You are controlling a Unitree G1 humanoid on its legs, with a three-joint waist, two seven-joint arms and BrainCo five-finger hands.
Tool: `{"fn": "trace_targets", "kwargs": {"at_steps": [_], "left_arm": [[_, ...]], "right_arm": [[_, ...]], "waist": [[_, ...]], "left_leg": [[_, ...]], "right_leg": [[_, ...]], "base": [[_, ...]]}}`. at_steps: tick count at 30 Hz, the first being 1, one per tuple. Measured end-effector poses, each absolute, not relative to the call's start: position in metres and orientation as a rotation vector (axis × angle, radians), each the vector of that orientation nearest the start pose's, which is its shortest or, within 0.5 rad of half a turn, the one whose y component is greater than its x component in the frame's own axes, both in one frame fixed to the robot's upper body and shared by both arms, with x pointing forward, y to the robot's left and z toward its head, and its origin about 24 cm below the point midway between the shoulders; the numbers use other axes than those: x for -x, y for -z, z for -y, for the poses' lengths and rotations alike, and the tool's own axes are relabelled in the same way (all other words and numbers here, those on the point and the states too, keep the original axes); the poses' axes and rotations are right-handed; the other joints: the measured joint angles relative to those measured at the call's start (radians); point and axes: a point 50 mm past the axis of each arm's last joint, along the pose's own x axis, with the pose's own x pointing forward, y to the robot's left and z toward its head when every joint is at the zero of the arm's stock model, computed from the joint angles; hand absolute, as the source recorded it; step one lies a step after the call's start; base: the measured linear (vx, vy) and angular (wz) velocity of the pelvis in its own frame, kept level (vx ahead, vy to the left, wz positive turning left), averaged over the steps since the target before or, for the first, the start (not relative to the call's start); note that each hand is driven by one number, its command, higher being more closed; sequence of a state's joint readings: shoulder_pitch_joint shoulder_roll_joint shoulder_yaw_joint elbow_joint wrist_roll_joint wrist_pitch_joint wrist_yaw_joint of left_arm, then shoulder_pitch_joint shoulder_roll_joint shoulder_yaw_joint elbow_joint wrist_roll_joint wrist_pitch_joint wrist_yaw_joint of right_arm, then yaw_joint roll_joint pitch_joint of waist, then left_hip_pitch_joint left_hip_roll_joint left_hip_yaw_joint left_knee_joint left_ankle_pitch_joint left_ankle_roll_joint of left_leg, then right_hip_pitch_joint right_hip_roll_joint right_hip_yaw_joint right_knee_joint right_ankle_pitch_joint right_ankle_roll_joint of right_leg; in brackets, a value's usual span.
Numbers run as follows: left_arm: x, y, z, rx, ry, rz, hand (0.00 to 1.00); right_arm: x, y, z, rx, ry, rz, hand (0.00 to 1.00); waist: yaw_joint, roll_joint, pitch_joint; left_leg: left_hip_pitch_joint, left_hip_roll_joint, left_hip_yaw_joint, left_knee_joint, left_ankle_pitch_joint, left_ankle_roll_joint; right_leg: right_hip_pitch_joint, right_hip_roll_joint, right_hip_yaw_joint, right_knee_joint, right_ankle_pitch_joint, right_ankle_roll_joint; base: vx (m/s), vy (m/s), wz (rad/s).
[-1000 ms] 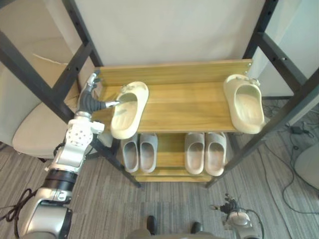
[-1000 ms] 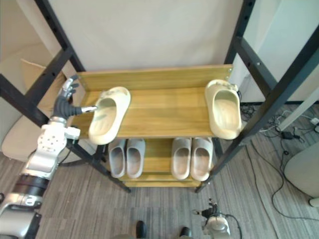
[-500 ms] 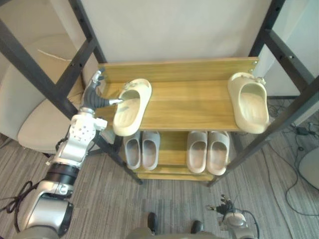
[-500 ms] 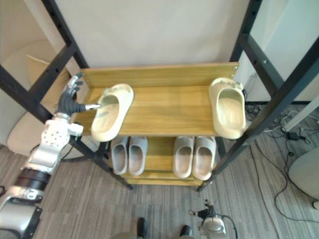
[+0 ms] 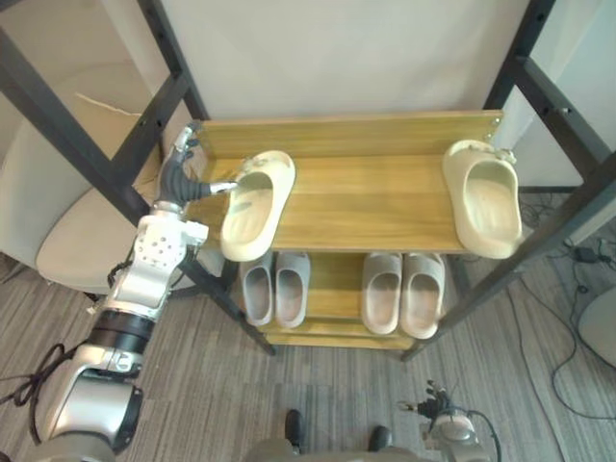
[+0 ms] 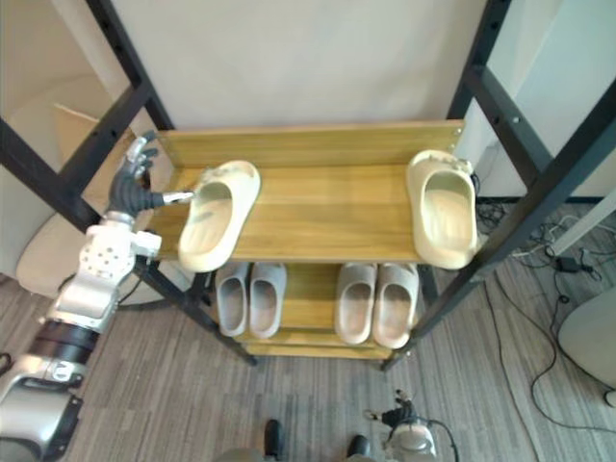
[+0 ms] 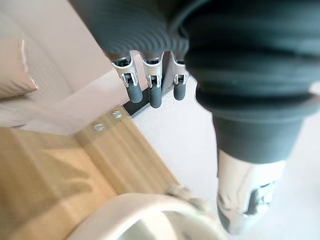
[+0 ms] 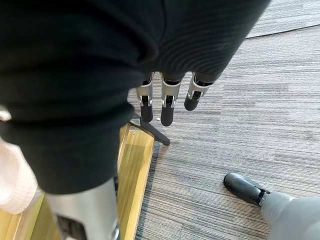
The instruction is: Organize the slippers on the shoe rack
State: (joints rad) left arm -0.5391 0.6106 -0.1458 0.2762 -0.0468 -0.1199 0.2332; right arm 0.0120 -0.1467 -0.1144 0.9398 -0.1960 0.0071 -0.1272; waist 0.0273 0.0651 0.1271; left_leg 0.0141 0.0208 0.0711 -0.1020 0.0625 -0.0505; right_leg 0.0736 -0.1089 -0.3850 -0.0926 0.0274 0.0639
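Where its thumb reaches, the left robot hand (image 5: 175,181) hovers just above the slipper (image 5: 256,206).

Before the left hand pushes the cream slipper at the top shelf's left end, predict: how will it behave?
The cream slipper looks like thick moulded foam: probably light, sliding as one stiff piece. Its heel seems to overhang the top shelf, so a careless push from the left hand could tip it off.

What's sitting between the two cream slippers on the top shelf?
Nothing: between the left cream slipper and the right cream slipper the top shelf is bare wood, in both eye views.
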Motion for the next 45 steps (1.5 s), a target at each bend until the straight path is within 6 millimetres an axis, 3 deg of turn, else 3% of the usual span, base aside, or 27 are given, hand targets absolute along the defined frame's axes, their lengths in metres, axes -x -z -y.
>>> {"fn": "trace_targets", "kwargs": {"at_steps": [10,16,30,45], "left_arm": [[-0.337,-0.222,-0.196,-0.422,-0.117,0.618,0.0],[-0.338,-0.23,-0.194,-0.433,-0.12,0.642,0.0],[-0.352,-0.213,-0.225,-0.595,-0.2,0.496,0.0],[-0.354,-0.204,-0.229,-0.715,-0.196,0.449,0.0]], "right_arm": [[-0.142,0.138,0.227,0.326,0.197,-0.967,0.0],[-0.143,0.138,0.227,0.328,0.194,-0.964,0.0],[-0.145,0.137,0.227,0.327,0.197,-0.953,0.0],[-0.146,0.136,0.228,0.328,0.199,-0.949,0.0]], "waist": [[-0.006,-0.004,0.003],[-0.015,-0.006,0.011],[-0.021,0.003,0.026],[-0.021,0.012,0.032]], "left_leg": [[0.0,-0.003,-0.013,0.0,0.001,0.002],[0.001,-0.004,-0.01,0.0,0.001,0.002],[0.003,-0.003,0.006,0.0,-0.003,-0.002],[0.002,0.003,0.007,0.0,-0.005,-0.005]], "right_leg": [[0.01,-0.011,-0.012,0.004,0.001,0.002],[0.009,-0.008,-0.008,0.004,0.001,0.002],[-0.001,-0.004,0.01,0.0,0.001,0.002],[-0.002,0.002,0.011,0.001,0.001,0.002]], "base": [[0.01,0.007,0.05],[0.0,0.0,0.0],[0.0,0.0,-0.03],[0.0,0.0,0.0]]}}
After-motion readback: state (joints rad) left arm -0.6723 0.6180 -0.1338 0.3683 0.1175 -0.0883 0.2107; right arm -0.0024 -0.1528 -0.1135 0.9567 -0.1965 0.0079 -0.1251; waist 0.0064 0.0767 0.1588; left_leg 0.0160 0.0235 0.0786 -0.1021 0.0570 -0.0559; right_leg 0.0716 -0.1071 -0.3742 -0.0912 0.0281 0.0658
